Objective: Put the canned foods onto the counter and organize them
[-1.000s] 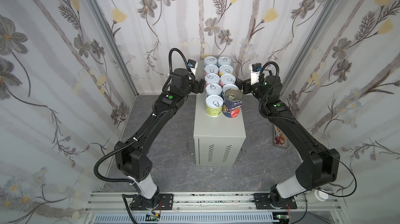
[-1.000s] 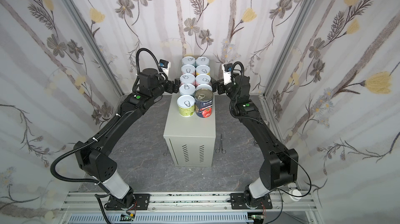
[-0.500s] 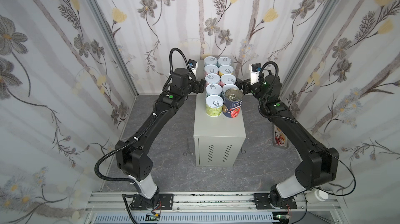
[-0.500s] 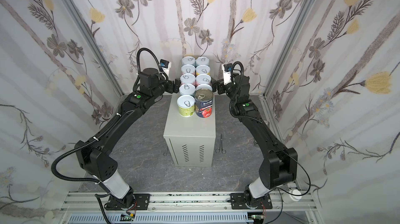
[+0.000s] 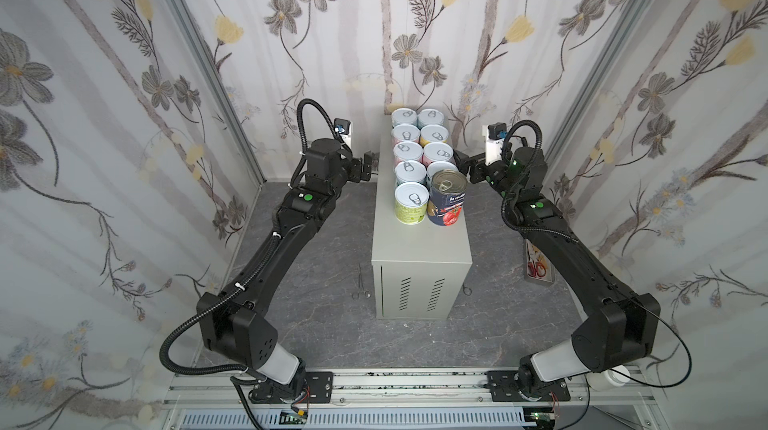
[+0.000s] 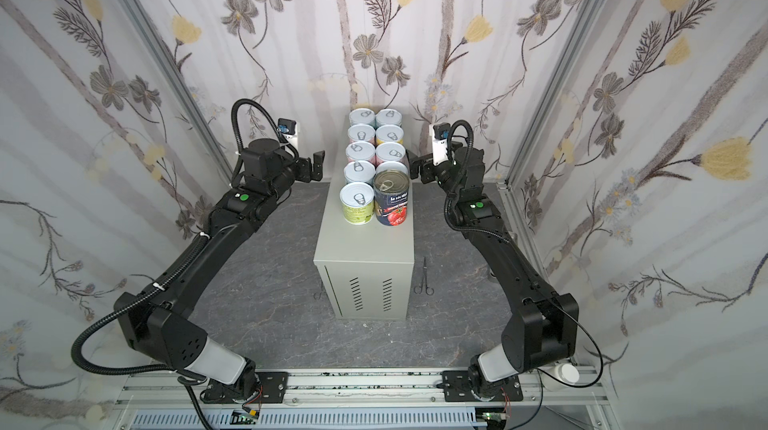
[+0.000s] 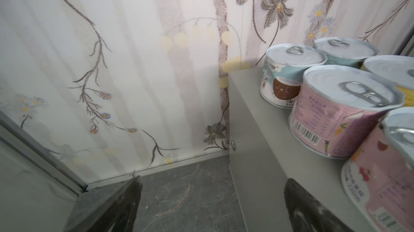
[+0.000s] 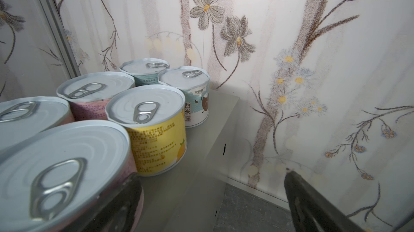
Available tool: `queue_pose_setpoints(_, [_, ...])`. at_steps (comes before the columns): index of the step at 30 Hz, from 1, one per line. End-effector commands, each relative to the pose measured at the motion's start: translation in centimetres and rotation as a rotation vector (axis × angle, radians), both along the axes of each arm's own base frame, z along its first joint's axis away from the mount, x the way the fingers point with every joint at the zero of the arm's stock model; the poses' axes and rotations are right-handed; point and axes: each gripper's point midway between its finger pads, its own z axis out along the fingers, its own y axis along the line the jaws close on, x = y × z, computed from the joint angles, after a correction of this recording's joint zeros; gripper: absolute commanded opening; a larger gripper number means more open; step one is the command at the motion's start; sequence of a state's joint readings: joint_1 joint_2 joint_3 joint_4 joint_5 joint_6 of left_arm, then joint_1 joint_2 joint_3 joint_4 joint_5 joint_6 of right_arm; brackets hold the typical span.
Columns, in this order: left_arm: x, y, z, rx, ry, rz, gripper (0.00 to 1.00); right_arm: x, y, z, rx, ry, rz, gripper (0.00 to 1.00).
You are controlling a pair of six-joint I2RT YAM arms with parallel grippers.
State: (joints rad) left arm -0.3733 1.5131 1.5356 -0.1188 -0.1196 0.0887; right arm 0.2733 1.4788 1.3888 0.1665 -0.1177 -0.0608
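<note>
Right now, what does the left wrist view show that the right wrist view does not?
Only the left wrist view: the open left fingers, the barcode on a pink can, a screw on the counter's side. Only the right wrist view: the open right fingers, the yellow can's fruit picture. Both: the two pale blue cans at the back, the floral wall.

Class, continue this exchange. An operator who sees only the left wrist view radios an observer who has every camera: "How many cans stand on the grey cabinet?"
Observer: Ten cans, in two rows of five on the cabinet.
Operator: Is any taller?
Observer: Yes, a dark-blue tomato can at the front, beside a green-labelled can.
Operator: Is the right gripper holding one?
Observer: No; its jaws stand open, gripping nothing.
</note>
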Motion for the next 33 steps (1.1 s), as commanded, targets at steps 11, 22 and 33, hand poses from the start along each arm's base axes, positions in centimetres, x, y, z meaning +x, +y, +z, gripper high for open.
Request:
queue_pose_setpoints(11, [-2.8,7.6,-5.7,-0.152,-0.062,0.205,1.00,-5.0,-6.2,-5.9,0.001,0.075,-0.195,1.00])
queue_pose_setpoints(22, [-6.7,10.3,-11.6,-0.163,-0.160,0.293,1.00,-7.6,-10.8,-14.8,-0.026,0.137,-0.425,1.00])
queue_pose_setpoints(33, [-9.8,14.6,-19.9,-0.128,-0.118,0.508,1.00,-11.0,-13.1,-23.3,-0.032,0.113,-0.510,1.00])
